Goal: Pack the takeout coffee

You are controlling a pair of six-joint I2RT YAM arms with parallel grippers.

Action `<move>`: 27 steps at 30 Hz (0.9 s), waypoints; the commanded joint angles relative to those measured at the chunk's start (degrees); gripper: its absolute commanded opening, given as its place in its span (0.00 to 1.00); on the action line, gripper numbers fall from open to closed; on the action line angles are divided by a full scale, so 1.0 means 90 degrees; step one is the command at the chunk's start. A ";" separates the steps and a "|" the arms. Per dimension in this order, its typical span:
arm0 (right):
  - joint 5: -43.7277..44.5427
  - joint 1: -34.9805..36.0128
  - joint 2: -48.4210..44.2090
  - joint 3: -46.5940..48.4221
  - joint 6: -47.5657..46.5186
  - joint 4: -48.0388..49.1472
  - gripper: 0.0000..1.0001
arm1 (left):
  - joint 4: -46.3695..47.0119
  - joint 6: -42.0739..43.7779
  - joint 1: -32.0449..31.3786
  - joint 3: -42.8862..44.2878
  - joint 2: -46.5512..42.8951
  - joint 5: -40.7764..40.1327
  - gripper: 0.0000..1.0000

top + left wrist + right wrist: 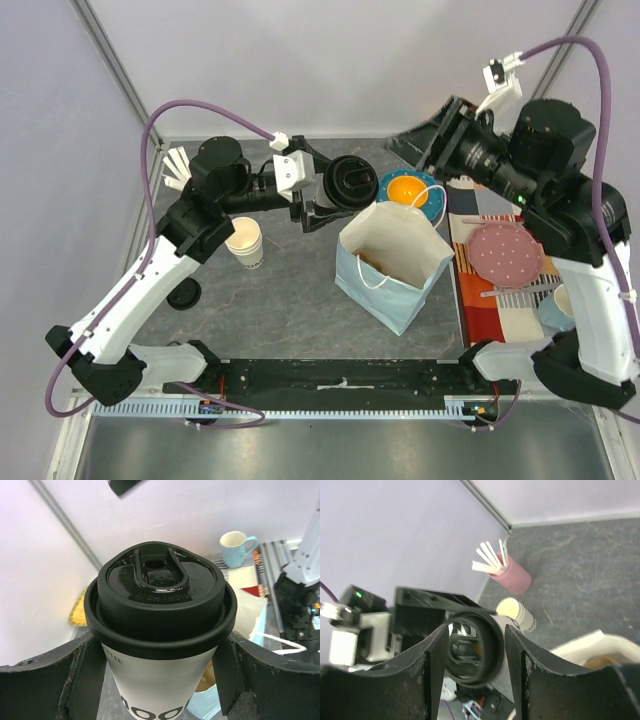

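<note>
Left: my left gripper (160, 675) clamps the takeout coffee (160, 595) lid-up (no spills), near the bag (390, 270).
Right: my right gripper (475, 680) is parted and empty.

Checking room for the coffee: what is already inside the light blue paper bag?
The light blue bag stands open. A brown item lies low against its inner wall; what it is I cannot tell. The bag's own walls hide the rest of its bottom.
</note>
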 commanded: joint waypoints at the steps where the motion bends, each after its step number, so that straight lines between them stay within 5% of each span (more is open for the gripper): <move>1: 0.0385 0.0131 0.0719 0.1369 0.0253 -0.0821 0.56 | -0.0175 0.0408 -0.0081 -0.0025 0.0103 -0.0952 0.48; 9: 0.0424 0.0161 0.1110 0.1605 -0.0177 -0.1516 0.54 | -0.0313 0.0008 -0.0090 0.0171 0.0240 -0.1461 0.48; 27: -0.0308 0.0151 0.1198 0.1010 -0.0910 -0.1340 0.44 | -0.0225 0.0398 -0.0120 -0.0024 0.0103 -0.0875 0.48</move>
